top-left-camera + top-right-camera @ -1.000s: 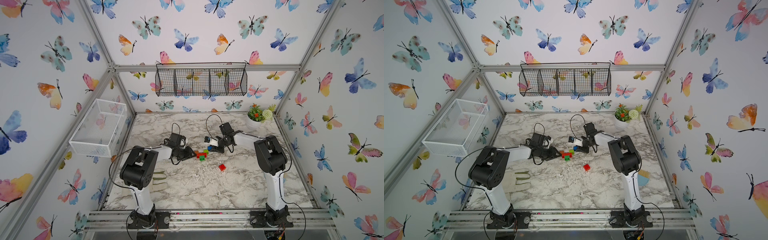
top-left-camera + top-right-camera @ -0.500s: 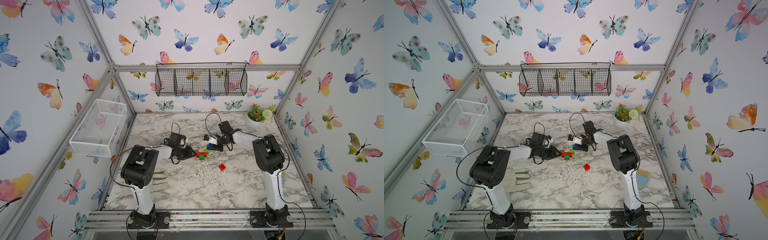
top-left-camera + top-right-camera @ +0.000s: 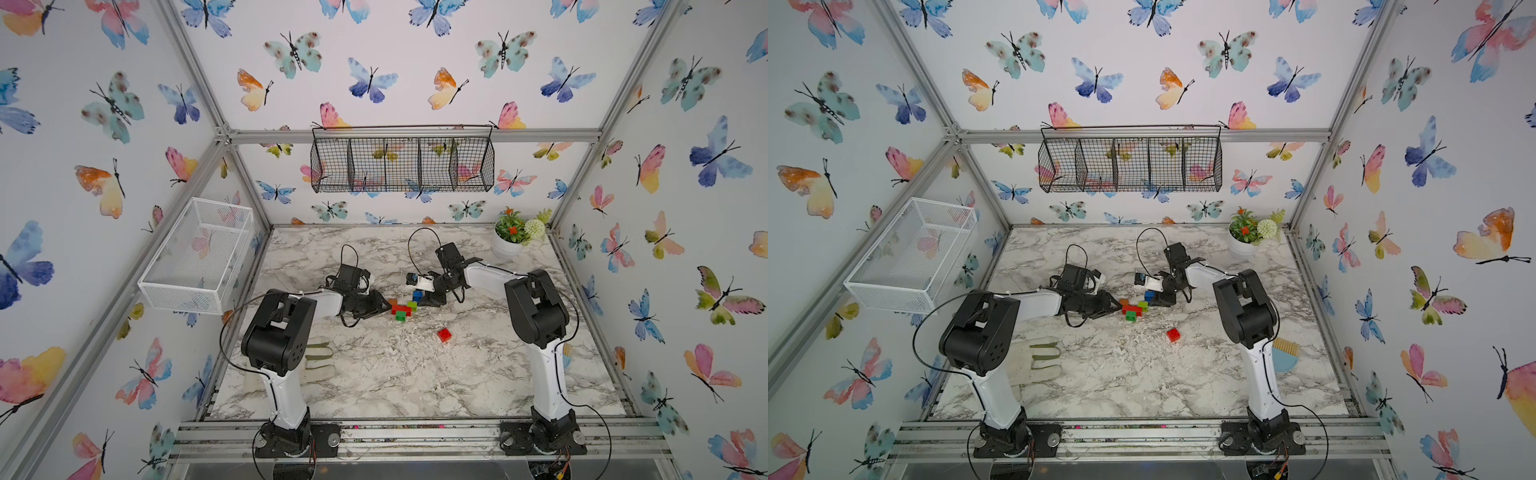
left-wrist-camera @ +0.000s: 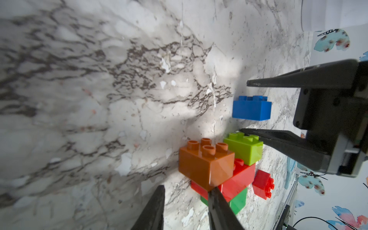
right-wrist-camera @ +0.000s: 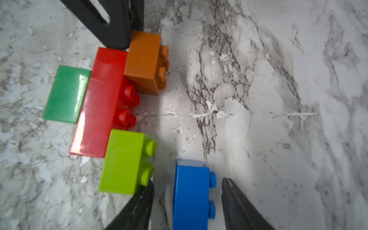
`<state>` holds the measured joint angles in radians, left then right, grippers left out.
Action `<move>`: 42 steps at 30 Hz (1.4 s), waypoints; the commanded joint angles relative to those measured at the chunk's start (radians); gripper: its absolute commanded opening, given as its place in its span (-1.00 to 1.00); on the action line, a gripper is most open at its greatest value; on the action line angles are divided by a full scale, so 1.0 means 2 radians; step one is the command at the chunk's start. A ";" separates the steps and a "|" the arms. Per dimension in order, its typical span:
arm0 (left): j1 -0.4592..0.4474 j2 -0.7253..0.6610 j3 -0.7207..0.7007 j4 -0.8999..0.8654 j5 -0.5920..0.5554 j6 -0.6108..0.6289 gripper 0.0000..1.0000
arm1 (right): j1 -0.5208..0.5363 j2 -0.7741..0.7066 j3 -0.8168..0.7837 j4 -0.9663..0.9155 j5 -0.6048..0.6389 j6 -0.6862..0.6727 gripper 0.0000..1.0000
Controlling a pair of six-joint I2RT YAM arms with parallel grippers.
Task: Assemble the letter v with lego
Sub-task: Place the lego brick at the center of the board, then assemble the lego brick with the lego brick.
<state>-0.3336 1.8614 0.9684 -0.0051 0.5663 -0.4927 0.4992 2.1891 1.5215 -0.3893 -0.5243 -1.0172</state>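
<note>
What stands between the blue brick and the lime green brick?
Only one finger of the right claw: its open jaws straddle the blue brick, so that finger sits in the gap beside the lime green brick. No other brick lies there.

right gripper (image 5: 187,181) has parted its jaws; blue brick (image 5: 190,201) now loose between them

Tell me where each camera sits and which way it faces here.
Top views: high at the front, above the arm bases, looking down on the marble-patterned tabletop; both whole arms show.
Left wrist: low on the left arm, looking along the left pincer at the orange square plastic brick; the right pincer faces it.
Right wrist: on the right arm, looking down through the open right pincer at the blue square plastic brick.
Shared: both wrist views show the orange and blue bricks.
</note>
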 commanded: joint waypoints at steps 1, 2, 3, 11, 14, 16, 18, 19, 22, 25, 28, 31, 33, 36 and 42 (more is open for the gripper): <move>0.004 0.012 -0.009 -0.040 -0.026 0.012 -0.20 | 0.004 -0.010 -0.020 -0.031 0.013 -0.014 0.18; 0.004 0.012 -0.009 -0.041 -0.028 0.012 -0.20 | 0.004 -0.011 -0.020 -0.032 0.016 -0.014 0.19; 0.005 0.012 -0.009 -0.043 -0.028 0.013 -0.20 | 0.004 -0.012 -0.019 -0.031 0.019 -0.014 0.19; 0.005 0.011 -0.012 -0.043 -0.031 0.010 -0.20 | 0.006 -0.030 -0.040 -0.009 0.006 0.027 0.43; 0.005 0.012 -0.013 -0.043 -0.032 0.010 -0.20 | 0.007 -0.036 -0.057 0.010 0.004 0.037 0.49; 0.005 0.013 -0.013 -0.043 -0.032 0.010 -0.20 | 0.008 -0.036 -0.056 0.015 0.003 0.045 0.50; 0.005 0.013 -0.012 -0.043 -0.032 0.009 -0.20 | 0.012 -0.035 -0.057 0.027 0.006 0.052 0.51; 0.005 0.013 -0.012 -0.043 -0.031 0.009 -0.20 | 0.013 -0.035 -0.057 0.033 0.008 0.056 0.50; 0.005 0.011 -0.009 -0.043 -0.030 0.008 -0.20 | 0.019 -0.030 -0.051 0.040 0.013 0.062 0.50; 0.005 0.010 -0.012 -0.043 -0.032 0.007 -0.20 | 0.020 -0.023 -0.045 0.043 0.025 0.064 0.50; 0.005 0.012 -0.013 -0.043 -0.033 0.009 -0.20 | 0.020 -0.015 -0.039 0.044 0.031 0.061 0.50; 0.005 0.015 -0.013 -0.041 -0.032 0.009 -0.20 | 0.020 -0.013 -0.035 0.044 0.023 0.056 0.46; 0.006 0.016 -0.012 -0.040 -0.033 0.007 -0.20 | 0.020 -0.011 -0.032 0.037 0.018 0.051 0.37; 0.007 0.018 -0.011 -0.040 -0.032 0.007 -0.21 | 0.021 -0.010 -0.033 0.030 0.016 0.044 0.27; 0.009 0.021 -0.009 -0.039 -0.031 0.007 -0.21 | 0.020 -0.010 -0.032 0.021 0.011 0.037 0.17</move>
<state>-0.3271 1.8618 0.9684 -0.0059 0.5655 -0.4896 0.5385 2.1433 1.4395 -0.3069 -0.4911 -0.9245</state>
